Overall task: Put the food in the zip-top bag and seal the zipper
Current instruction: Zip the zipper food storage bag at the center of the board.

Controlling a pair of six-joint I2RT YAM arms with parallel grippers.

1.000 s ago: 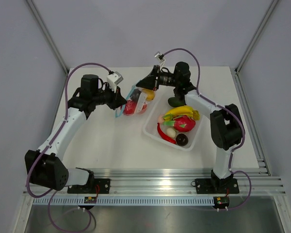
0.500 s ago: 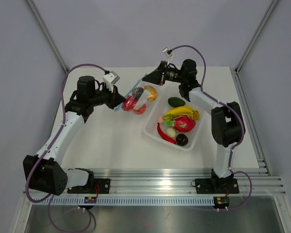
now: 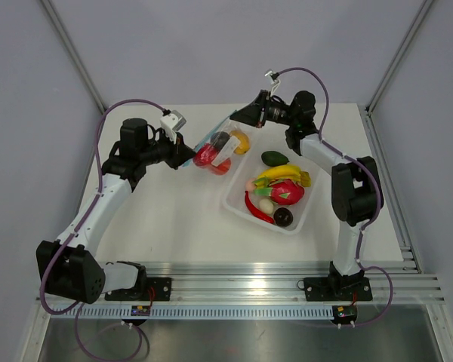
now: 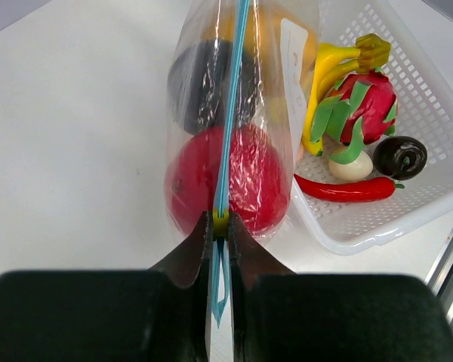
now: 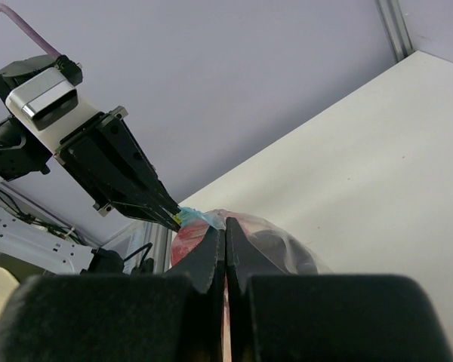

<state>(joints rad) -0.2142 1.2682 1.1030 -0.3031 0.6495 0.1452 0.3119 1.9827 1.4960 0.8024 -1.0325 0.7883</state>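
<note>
The zip-top bag (image 3: 220, 146) hangs stretched between my two grippers above the table. It holds a red fruit (image 4: 228, 181), a dark brown one (image 4: 200, 94) and a yellow-orange one (image 3: 239, 141). My left gripper (image 3: 189, 154) is shut on the near end of the light blue zipper (image 4: 231, 113), at its yellow slider (image 4: 220, 222). My right gripper (image 3: 243, 121) is shut on the bag's far edge (image 5: 275, 243). The left gripper's fingers (image 5: 140, 188) show in the right wrist view. More food lies in the white tray (image 3: 238, 204).
The tray holds a yellow banana (image 4: 326, 72), a pink dragon fruit (image 4: 362, 102), a red chili (image 4: 347, 188), a dark brown fruit (image 4: 400, 154) and a pale round piece (image 4: 350, 167). A dark green avocado (image 3: 274, 158) lies in the back of the tray.
My right gripper has moved right and back with the bag's far edge. The bag rose and stretched taut between the grippers. The left gripper stayed nearly in place.
</note>
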